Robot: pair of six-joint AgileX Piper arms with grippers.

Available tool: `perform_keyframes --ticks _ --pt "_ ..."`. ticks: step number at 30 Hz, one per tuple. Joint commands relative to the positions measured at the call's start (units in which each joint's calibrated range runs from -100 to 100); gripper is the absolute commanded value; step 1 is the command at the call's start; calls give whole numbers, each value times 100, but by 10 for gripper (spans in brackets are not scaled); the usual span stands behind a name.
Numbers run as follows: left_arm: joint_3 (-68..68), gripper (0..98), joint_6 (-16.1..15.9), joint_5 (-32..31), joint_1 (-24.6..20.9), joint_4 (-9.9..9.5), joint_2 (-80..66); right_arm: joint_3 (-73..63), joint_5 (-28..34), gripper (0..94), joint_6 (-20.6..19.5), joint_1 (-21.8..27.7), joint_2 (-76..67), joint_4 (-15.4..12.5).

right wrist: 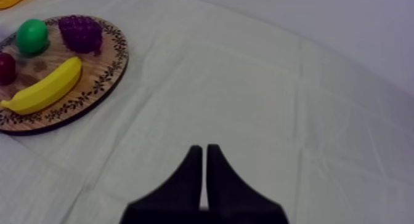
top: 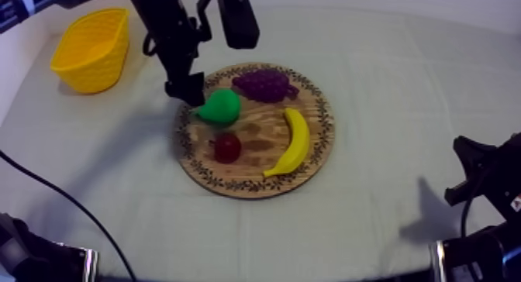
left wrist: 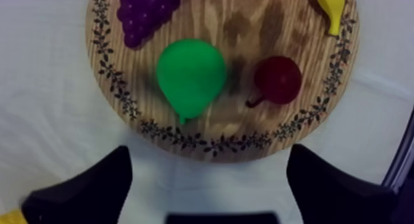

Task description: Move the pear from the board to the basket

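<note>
The desk point(top: 403, 91) carries the wooden board point(top: 260, 138), which holds grapes point(top: 263, 84), banana point(top: 295, 142), small red fruit point(top: 227, 147) and the pear point(top: 219, 107). The yellow basket point(top: 93, 64) looks empty. My left jaws hang wide apart, empty, just beside the pear, likely lining up a grasp. My right jaws rest pressed together on nothing.

The left arm point(top: 167, 29) is being shown as black and blocky, in jointed segments. The left gripper point(left wrist: 209, 157) is being seen with two broad black fingers point(left wrist: 92, 189), rounded at the tips; the right gripper point(right wrist: 204, 151), with black fingers tapering to blunt ends.
</note>
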Motion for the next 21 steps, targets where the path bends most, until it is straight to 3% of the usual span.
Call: perform_keyframes --ticks 1,21 --pt "1 936 16 -108 8 2 200 -5 4 4 -1 1 -4 -1" --pt "-874 918 -30 -379 -123 104 2027 -5 4 4 -1 1 -4 -1"
